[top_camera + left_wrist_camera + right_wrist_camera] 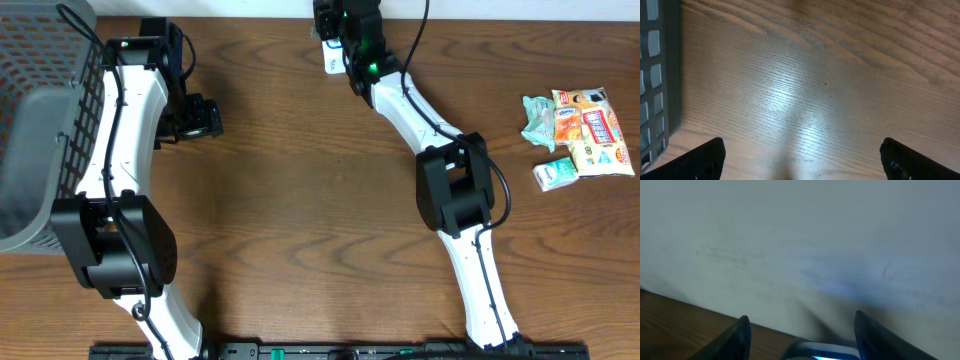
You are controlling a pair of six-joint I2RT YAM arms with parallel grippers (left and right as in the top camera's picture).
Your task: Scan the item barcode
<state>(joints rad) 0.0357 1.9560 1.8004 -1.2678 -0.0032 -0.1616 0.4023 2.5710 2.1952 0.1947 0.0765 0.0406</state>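
Note:
A small white item with a blue band (pixel 329 57) lies at the far edge of the table, against the wall. My right gripper (pixel 336 40) hangs over it. In the right wrist view the item (pixel 832 352) shows low between the parted fingers of the right gripper (pixel 801 316), with a gap on its left side and the pale wall behind. My left gripper (pixel 205 118) stands wide open over bare wood beside the basket. In the left wrist view nothing lies between the fingers of the left gripper (pixel 802 142).
A grey mesh basket (pixel 40 120) fills the far left corner, and its wall (pixel 655 75) shows in the left wrist view. Snack packets (pixel 592 130) and a small green-white pack (pixel 553 174) lie at the right edge of the table.

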